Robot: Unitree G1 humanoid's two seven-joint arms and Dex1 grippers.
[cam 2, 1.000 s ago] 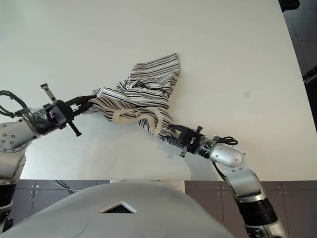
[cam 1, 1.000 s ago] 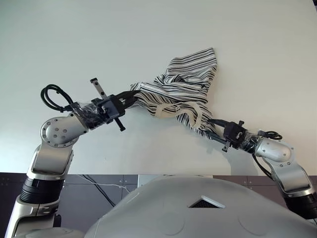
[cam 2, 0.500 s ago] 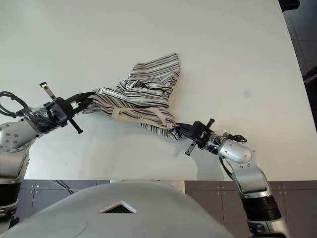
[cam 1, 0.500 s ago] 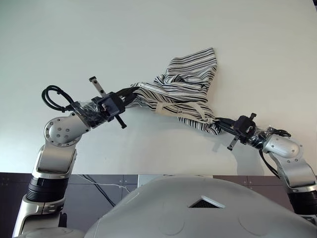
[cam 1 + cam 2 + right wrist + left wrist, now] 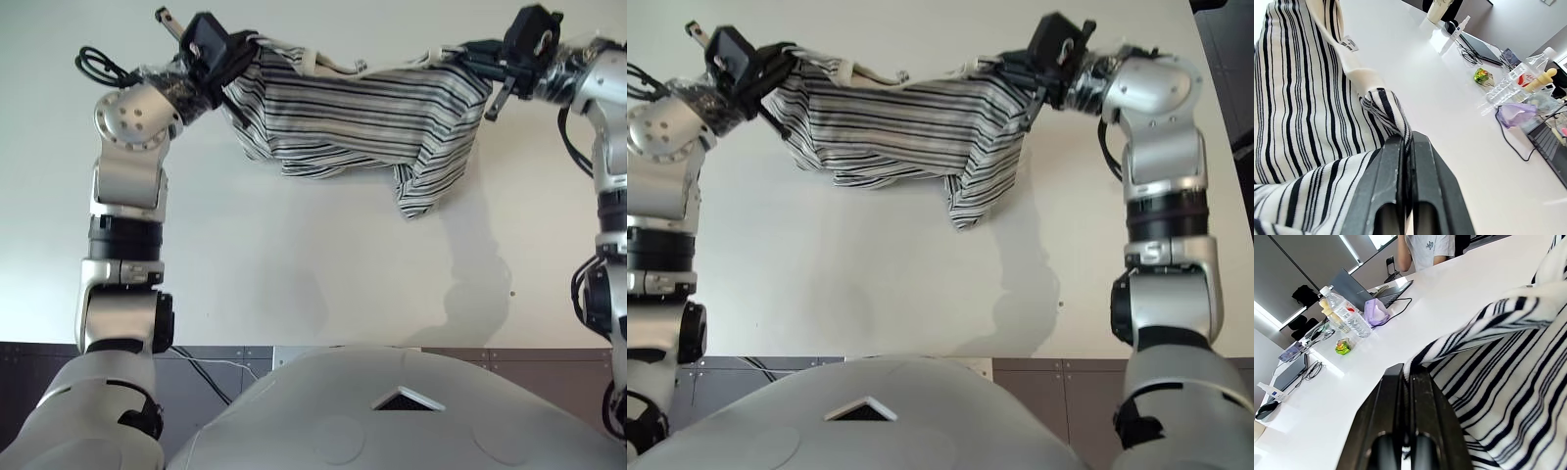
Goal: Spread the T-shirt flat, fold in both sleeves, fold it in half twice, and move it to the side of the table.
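Dangling T-shirt btw L gripper, R gripper

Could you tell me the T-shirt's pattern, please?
T-shirt: black-and-white stripes, best in left eye view.

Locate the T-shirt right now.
In the left eye view the T-shirt hangs stretched across the top, its upper edge pinched at either end by the left end effector and the right end effector, over the white table.

T-shirt: black-and-white stripes, cream neckband.
Pose: raised, stretched sideways, lower cloth hanging bunched.
Hold: ends pinched in left claw and right claw.
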